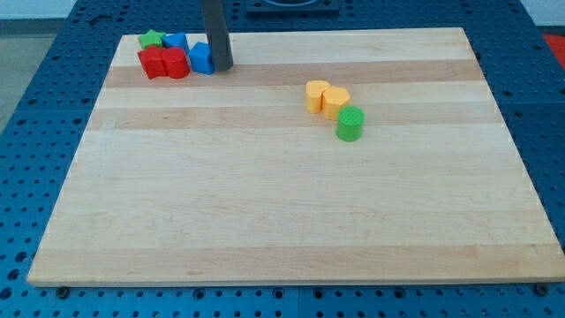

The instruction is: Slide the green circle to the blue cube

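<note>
Green circle (350,124) well apart from my tip (221,69)

You see the dark rod coming down straight from the top edge of the frame, in the upper left part. My tip (222,68) stands upright, its lower end resting at table height.

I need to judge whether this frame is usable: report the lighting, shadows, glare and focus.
Camera view: soft, even light on the pale wooden board, no harsh glare; the green cylinder block and the blue cube block cast only faint shadows; edges look sharp; my tip, on the dark rod, sits just at the cube's right in the view.
</note>
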Controlling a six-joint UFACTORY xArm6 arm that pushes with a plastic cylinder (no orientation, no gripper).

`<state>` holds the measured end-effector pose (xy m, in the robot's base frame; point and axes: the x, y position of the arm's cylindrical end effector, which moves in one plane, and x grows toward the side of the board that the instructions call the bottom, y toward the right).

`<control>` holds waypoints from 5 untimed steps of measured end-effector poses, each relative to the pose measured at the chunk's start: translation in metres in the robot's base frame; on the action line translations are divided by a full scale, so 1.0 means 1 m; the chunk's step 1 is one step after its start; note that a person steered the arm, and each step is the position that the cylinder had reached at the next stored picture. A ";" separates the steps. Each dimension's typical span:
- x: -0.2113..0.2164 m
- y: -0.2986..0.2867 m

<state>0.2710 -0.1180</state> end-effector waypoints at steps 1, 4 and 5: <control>0.000 -0.009; 0.002 0.061; 0.003 0.133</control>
<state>0.2736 0.0151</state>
